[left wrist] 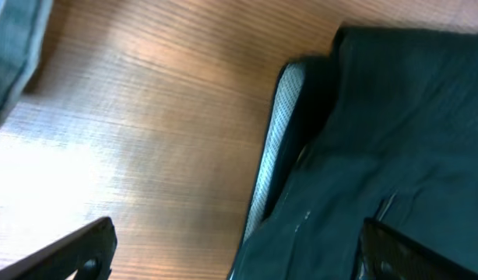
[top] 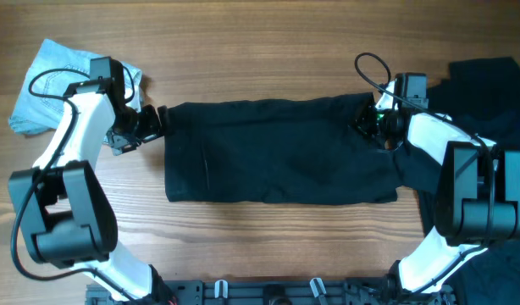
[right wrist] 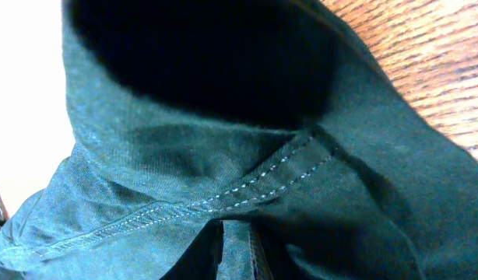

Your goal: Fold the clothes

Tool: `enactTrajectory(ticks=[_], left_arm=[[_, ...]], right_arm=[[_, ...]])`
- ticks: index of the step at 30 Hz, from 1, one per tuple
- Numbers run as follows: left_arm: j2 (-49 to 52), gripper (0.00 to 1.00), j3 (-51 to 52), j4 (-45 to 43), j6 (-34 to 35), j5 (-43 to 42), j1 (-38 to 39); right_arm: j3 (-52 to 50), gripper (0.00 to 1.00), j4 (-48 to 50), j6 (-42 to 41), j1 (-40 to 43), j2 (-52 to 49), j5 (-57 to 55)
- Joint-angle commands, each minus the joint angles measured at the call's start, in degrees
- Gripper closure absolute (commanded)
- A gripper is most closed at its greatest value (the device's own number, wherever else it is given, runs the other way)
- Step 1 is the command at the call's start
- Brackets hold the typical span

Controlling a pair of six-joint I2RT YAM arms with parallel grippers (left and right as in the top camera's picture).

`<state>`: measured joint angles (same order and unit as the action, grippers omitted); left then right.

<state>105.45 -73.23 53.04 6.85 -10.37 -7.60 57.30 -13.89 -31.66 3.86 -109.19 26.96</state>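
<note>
Black shorts point(top: 277, 152) lie spread flat across the middle of the table. My left gripper point(top: 156, 121) is at their left edge. In the left wrist view it point(left wrist: 239, 237) is open, its fingers straddling the shorts' edge point(left wrist: 395, 117), where the pale waistband lining point(left wrist: 279, 117) shows. My right gripper point(top: 364, 120) is at the shorts' far right corner. In the right wrist view it point(right wrist: 235, 253) is slightly open over a fold of the black fabric point(right wrist: 223, 155) with a stitched seam. The light-blue denim pair point(top: 48, 85) lies at the far left, partly under my left arm.
A heap of dark garments point(top: 497, 80) lies at the right edge, running down behind my right arm point(top: 472, 182). Bare wooden table point(top: 268, 233) shows in front of the shorts and behind them point(top: 260, 51).
</note>
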Motion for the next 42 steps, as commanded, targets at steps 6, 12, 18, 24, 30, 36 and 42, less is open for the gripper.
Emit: enactTrajectory(ticks=[6, 12, 18, 24, 30, 36, 42], left_arm=[[17.6, 0.21, 1.0, -3.1, -9.4, -17.0, 4.9], [19.1, 0.96, 0.2, -0.6, -9.2, -16.7, 5.7], [5.5, 0.96, -22.0, 24.6, -5.9, 1.7, -1.0], [-3.1, 0.96, -34.3, 24.1, 9.4, -0.5, 10.3], [9.1, 0.95, -34.2, 20.3, 20.4, 4.0, 27.6], [15.0, 0.5, -35.3, 23.0, 18.4, -5.6, 36.3], [10.1, 0.25, -46.7, 38.6, 14.7, 14.5, 28.5]], right_arm=[[0.1, 0.82, -3.1, 1.7, -0.3, -2.6, -3.3], [0.2, 0.82, -5.5, 4.7, -0.2, -1.5, -2.7], [0.2, 0.78, -15.3, 10.7, 0.0, 16.7, -4.7], [0.1, 0.76, -15.9, 10.5, 0.0, 22.3, -5.2], [0.1, 0.76, -16.4, 10.6, 0.0, 22.3, -5.1], [0.1, 0.42, -16.0, 10.9, -0.3, 22.3, -4.5], [0.1, 0.45, -12.4, 13.8, -7.9, 22.3, 1.7]])
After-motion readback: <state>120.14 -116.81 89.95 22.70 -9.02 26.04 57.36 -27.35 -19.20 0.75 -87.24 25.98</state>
